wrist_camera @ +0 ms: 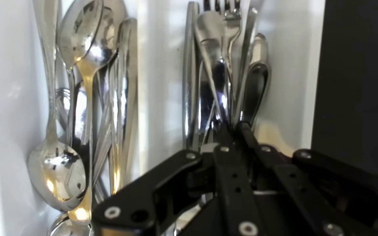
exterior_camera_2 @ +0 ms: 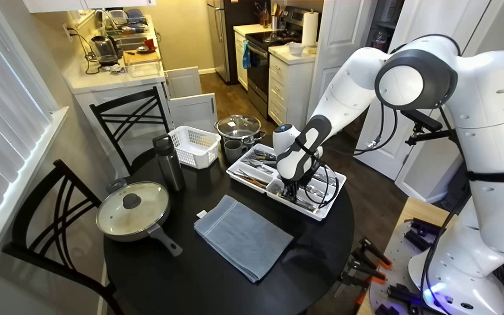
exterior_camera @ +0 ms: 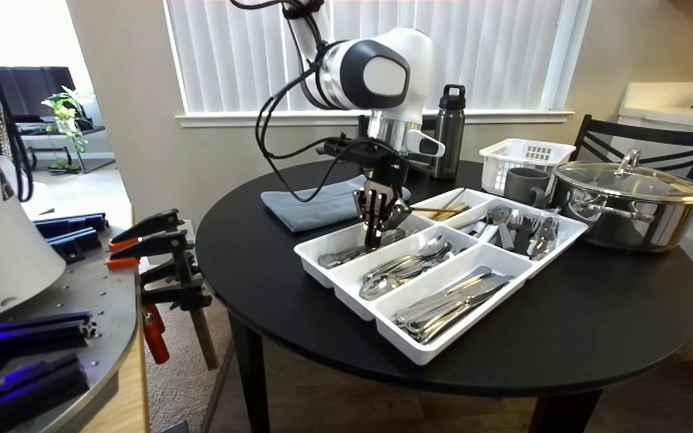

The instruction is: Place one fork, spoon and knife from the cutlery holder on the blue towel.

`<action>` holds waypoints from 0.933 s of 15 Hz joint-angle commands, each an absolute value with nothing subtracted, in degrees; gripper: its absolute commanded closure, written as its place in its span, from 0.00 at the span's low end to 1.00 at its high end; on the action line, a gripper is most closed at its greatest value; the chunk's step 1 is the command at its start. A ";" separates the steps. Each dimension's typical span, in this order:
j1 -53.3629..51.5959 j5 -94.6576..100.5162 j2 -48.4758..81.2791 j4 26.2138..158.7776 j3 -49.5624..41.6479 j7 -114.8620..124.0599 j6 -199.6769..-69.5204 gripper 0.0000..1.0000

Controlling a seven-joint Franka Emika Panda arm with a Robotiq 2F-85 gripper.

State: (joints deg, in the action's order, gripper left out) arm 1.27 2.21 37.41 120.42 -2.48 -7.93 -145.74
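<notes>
- Franka Emika Panda arm [exterior_camera_2: 490, 135]: elbow [exterior_camera_2: 416, 81] raised and bent, forearm [exterior_camera_2: 348, 87] sloping downward.
- Wrist [exterior_camera_2: 295, 159]: below elbow height.
- Robotiq tool [wrist_camera: 234, 127]: pointed downward; fingertips [wrist_camera: 225, 134] nearly together, narrow gap between; grip undetermined.

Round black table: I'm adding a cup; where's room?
Bare: between the folded blue towel, grey lidded frying pan and table edge; between the white divided plastic tray, steel pot and edge. Crowded: around the grey mug, beside the pot.
</notes>
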 commanded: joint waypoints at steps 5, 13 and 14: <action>1.41 3.54 38.83 119.50 -2.28 -7.16 -146.81 0.99; 2.89 2.21 30.55 123.58 0.08 -9.73 -146.72 1.00; 2.61 2.47 29.75 123.77 0.07 -9.45 -146.66 0.99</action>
